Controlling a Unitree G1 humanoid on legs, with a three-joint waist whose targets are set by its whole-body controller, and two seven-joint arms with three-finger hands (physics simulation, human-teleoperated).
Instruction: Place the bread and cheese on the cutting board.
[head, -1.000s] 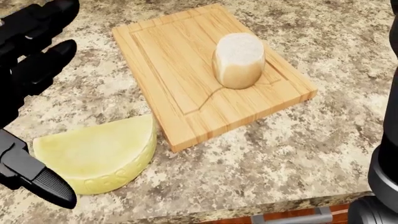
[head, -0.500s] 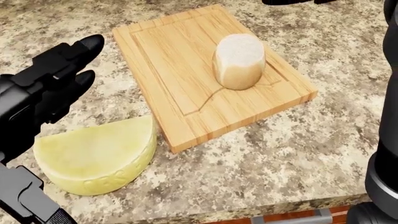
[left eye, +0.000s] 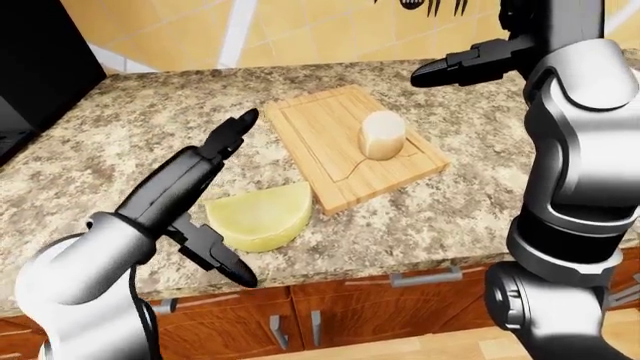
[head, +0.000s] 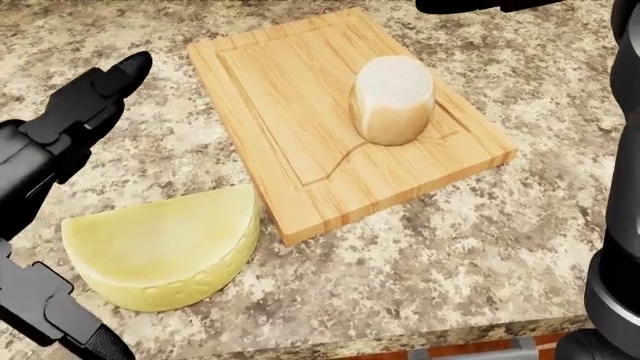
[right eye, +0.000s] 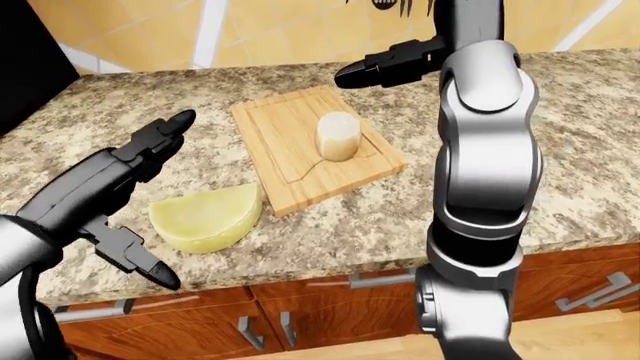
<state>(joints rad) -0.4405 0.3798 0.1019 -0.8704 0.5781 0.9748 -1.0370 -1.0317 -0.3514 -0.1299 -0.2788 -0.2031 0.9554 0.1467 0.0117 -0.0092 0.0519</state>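
The left hand (left eye: 215, 195) is hovering open, fingers spread and gripping nothing. The cheese (head: 165, 244) is lying just to its right on the counter (head: 480, 225), touching the cutting board's (head: 290, 97) edge. The bread (head: 392, 97) is already sitting on the board.

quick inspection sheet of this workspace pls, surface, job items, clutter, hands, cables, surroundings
surface: speckled granite counter, cutting board lying flat on it
job's things: bread stands on the board; cheese wedge lies on the counter at the board's lower left corner, not on it
clutter: nothing seen
grippers: left robot hand open, fingers spread beside the cheese, not gripping; right robot hand raised above the counter beyond the board, holding nothing
cables: nothing seen
surroundings: wood cabinets with metal handles below, tiled wall behind
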